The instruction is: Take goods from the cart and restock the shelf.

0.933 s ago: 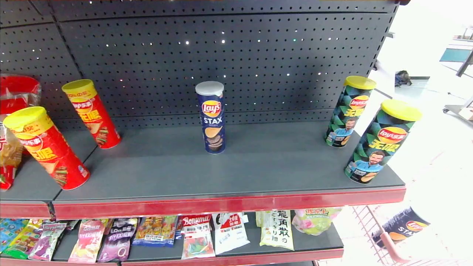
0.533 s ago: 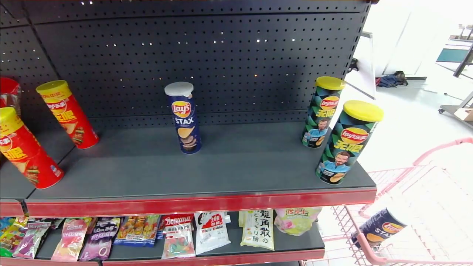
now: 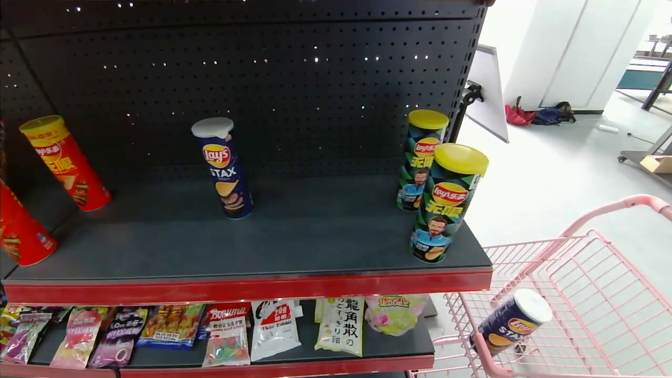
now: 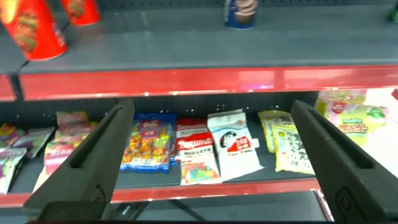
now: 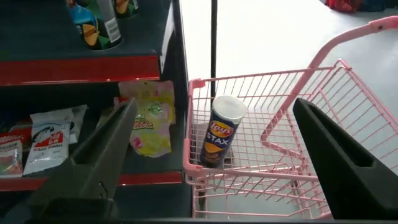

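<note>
Right pincer [image 5: 214, 106]: I am holding it wide open with nothing between the fingers, held nearly level and facing forward towards the shelf end and the cart.
Left pincer [image 4: 211, 104]: I am holding this one wide open and empty too, facing the snack bags [image 4: 186, 149] on the lower shelf, under the red front edge.
Goods to take: one blue can [image 5: 222, 130] is leaning in the pink cart's corner beside the shelf end, white lid upward, apart from both pincers.
Shelf [image 3: 315, 236]: the upper board is carrying a matching blue can [image 3: 223, 168] upright near the middle, two green cans [image 3: 446, 202] at its right end and red cans [image 3: 63, 163] at its left. Bare board is lying between the blue one and the green pair.
Step in hand: I am judging this as the approach to the pick, with nothing gripped yet.
Next move: I am judging that it calls for lowering my right pincer past the wire rim, matching the can's tilt and closing across its body below the lid. The can then needs lifting clear of the rim before it goes beside its twin.
</note>
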Controlling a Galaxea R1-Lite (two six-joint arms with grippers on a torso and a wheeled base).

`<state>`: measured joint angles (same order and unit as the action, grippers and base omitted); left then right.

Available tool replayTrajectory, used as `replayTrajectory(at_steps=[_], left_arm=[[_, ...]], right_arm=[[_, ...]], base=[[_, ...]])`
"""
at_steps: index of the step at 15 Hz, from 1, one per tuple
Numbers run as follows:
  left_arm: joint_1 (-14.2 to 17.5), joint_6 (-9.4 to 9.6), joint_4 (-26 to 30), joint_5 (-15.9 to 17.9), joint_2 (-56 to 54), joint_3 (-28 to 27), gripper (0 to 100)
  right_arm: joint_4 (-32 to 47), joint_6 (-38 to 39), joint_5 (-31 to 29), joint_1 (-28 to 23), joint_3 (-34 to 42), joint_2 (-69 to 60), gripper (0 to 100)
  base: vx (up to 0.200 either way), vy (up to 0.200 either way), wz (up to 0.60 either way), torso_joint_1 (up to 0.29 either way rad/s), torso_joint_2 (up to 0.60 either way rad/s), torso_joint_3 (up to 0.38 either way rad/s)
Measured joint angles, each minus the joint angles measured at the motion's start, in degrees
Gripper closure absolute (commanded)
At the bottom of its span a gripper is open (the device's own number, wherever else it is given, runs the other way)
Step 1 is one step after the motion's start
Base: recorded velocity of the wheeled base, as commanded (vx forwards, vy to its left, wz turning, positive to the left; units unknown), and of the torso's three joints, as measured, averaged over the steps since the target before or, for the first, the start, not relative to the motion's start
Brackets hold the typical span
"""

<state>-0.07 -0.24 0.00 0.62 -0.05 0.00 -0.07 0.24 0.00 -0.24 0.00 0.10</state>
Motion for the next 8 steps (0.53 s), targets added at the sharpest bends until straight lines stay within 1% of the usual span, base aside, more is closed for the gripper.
replayTrajectory(at_steps=[5, 8], left_arm=[[0.0, 0.00, 0.0, 0.0, 0.0, 0.0, 0], [0.0, 0.00, 0.0, 0.0, 0.0, 0.0, 0]], right_arm=[[0.0, 0.0, 0.0, 0.1, 0.0, 0.0, 0], [0.0, 0.0, 0.0, 0.1, 0.0, 0.0, 0]], base=[[0.000, 0.000, -0.60, 0.001, 0.00, 0.000], [0.000, 0.000, 0.00, 0.000, 0.00, 0.000]])
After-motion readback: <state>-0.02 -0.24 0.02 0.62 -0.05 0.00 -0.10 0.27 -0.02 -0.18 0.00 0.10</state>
